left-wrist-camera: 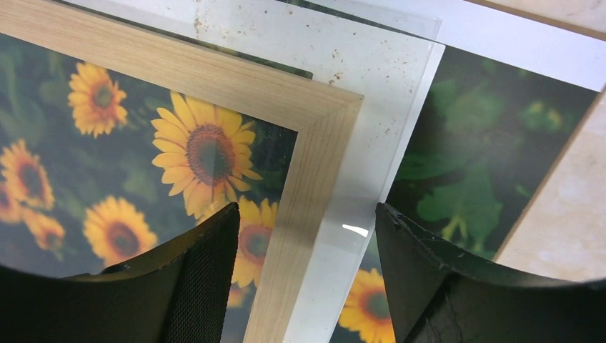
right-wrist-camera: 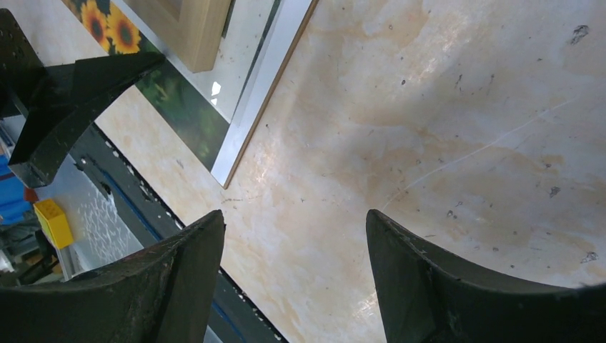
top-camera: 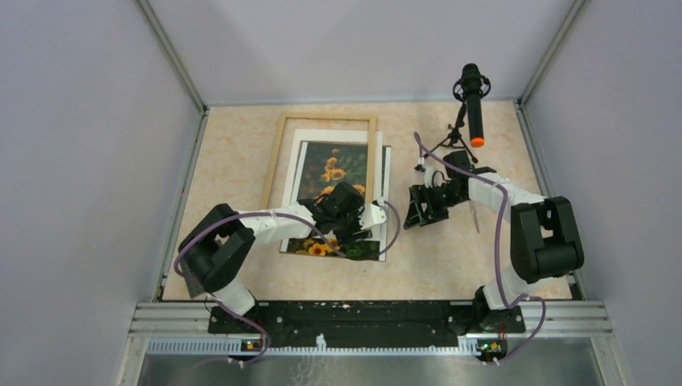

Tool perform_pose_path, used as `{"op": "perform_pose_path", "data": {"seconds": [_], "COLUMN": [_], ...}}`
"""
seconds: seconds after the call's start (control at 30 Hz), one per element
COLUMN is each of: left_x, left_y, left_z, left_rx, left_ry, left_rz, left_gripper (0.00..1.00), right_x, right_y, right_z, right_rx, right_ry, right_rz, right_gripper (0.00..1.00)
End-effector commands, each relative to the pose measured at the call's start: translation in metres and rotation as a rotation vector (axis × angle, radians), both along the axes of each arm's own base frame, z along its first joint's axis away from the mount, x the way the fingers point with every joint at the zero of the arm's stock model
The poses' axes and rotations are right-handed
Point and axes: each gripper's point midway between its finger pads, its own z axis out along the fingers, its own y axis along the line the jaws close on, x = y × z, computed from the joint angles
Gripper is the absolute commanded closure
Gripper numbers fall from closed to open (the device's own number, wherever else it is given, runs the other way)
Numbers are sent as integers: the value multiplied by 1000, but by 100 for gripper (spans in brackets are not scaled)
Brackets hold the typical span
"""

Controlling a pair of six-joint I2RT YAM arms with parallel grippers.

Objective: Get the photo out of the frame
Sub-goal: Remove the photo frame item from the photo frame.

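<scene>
The light-wood frame (top-camera: 326,119) lies flat on the table, left of centre. The sunflower photo (top-camera: 334,165) lies partly under it, its near end sticking out towards me. My left gripper (top-camera: 347,217) hovers over the photo's near part. In the left wrist view a frame corner (left-wrist-camera: 321,143) rests on the photo (left-wrist-camera: 200,150), and a clear pane (left-wrist-camera: 379,57) juts out past that corner. The left gripper (left-wrist-camera: 306,214) is open, straddling the wooden rail and the pane's edge. To the right of the photo, my right gripper (top-camera: 420,207) is open over bare table (right-wrist-camera: 429,128).
A black microphone on a small tripod (top-camera: 473,96) stands at the back right. Grey walls close in the beige table (top-camera: 233,161) on three sides. A black rail (top-camera: 346,318) runs along the near edge. A yellow block (right-wrist-camera: 53,221) sits below that edge.
</scene>
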Motion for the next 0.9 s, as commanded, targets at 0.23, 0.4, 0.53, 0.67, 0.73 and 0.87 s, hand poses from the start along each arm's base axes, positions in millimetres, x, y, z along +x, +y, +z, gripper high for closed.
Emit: {"op": "perform_pose_path", "data": {"seconds": [0.23,0.4,0.53,0.67,0.73,0.87], "left_x": [39,16,-32,-69,-75,-81], "left_y": [18,4,1,8,12,11], "left_z": [-6,36,51,32,21,7], "left_rx": [16,-135,-211,-147,-109,-58], "left_ry": [11,17,61,117,140,166], "left_rz": [134,10,-194,-290,-295,-322], "left_gripper": [26,25,25,26,28,32], "right_x": [4,1,-4,-7,-7,-6], "right_y": [4,10,17,24,26,28], "right_z": [15,17,18,17,17,17], "right_rx": [59,101,161,203,210,220], "right_ry": [-54,-45,-16,24,35,52], "right_rz": [-4,1,-1,-8,-5,1], "right_gripper": [29,31,32,33,33,33]}}
